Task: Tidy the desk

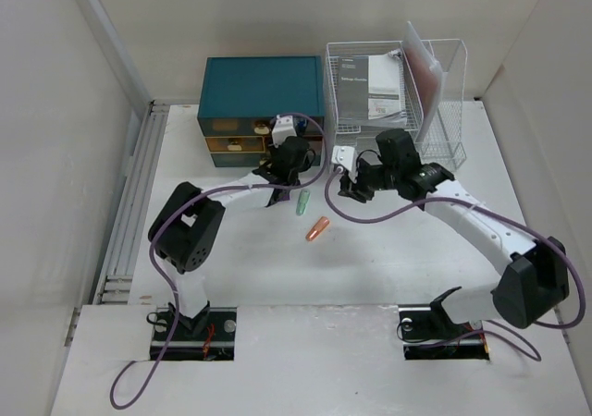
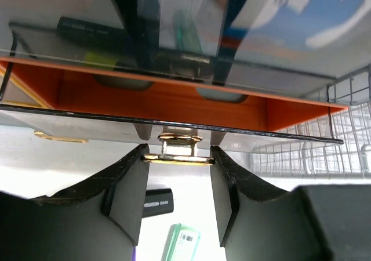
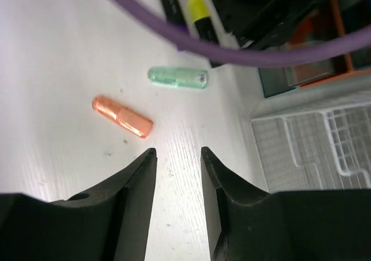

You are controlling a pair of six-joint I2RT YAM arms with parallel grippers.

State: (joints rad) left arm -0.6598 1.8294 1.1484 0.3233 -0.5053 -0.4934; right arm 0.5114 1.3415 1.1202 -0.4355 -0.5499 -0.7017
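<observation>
A teal drawer unit [image 1: 262, 83] stands at the back of the table. My left gripper [image 1: 287, 150] is at its front, shut on the gold handle [image 2: 178, 158] of the orange drawer [image 2: 174, 101], which is partly pulled out. Below the fingers lie a black marker [image 2: 156, 202] and a green capsule [image 2: 182, 242]. My right gripper [image 3: 178, 152] hangs open over bare table, holding nothing. Just ahead of it are an orange capsule [image 3: 122, 116] and the green capsule [image 3: 177, 78]. A yellow highlighter [image 3: 203, 14] lies further off by the drawers.
A wire tray [image 1: 370, 92] with papers sits to the right of the drawer unit, and a clear file holder [image 1: 444, 92] stands beside it. The left arm's purple cable [image 3: 243, 55] crosses the right wrist view. The capsules [image 1: 317, 230] lie mid-table.
</observation>
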